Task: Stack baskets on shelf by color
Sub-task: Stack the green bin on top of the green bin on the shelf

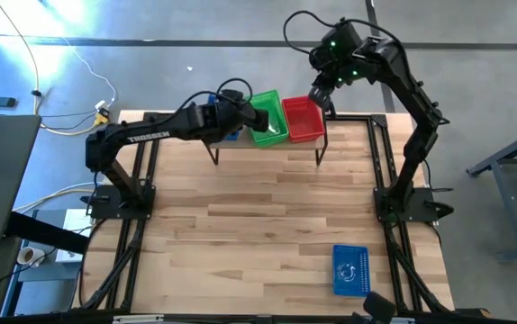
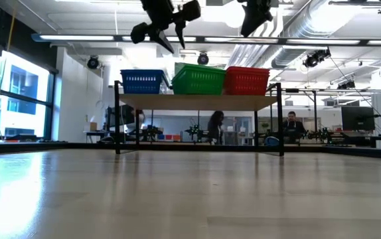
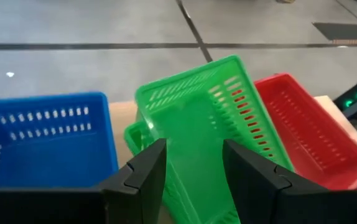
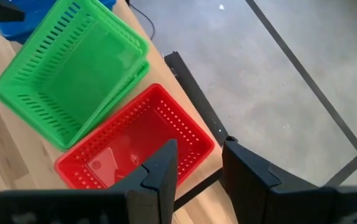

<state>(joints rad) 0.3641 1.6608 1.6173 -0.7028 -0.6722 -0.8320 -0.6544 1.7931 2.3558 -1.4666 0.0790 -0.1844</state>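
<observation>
The shelf (image 2: 197, 101) stands at the table's far edge with three baskets side by side on it: blue (image 2: 142, 81), green (image 2: 199, 79) and red (image 2: 247, 79). The green one is a stack of two. Its upper basket (image 4: 73, 68) sits turned askew in the lower one (image 3: 135, 134). My left gripper (image 3: 194, 174) hangs open above the green stack (image 1: 266, 115), with nothing between its fingers. My right gripper (image 4: 198, 174) hangs open higher up, over the red basket's (image 4: 135, 149) far right corner, and holds nothing. A flat blue object (image 1: 349, 269) lies on the table's near right part.
The table between the shelf and the near edge is bare wood, apart from the lone blue object. Black frame rails (image 1: 385, 153) run along the table's sides. People sit at desks (image 2: 290, 126) in the room behind the shelf.
</observation>
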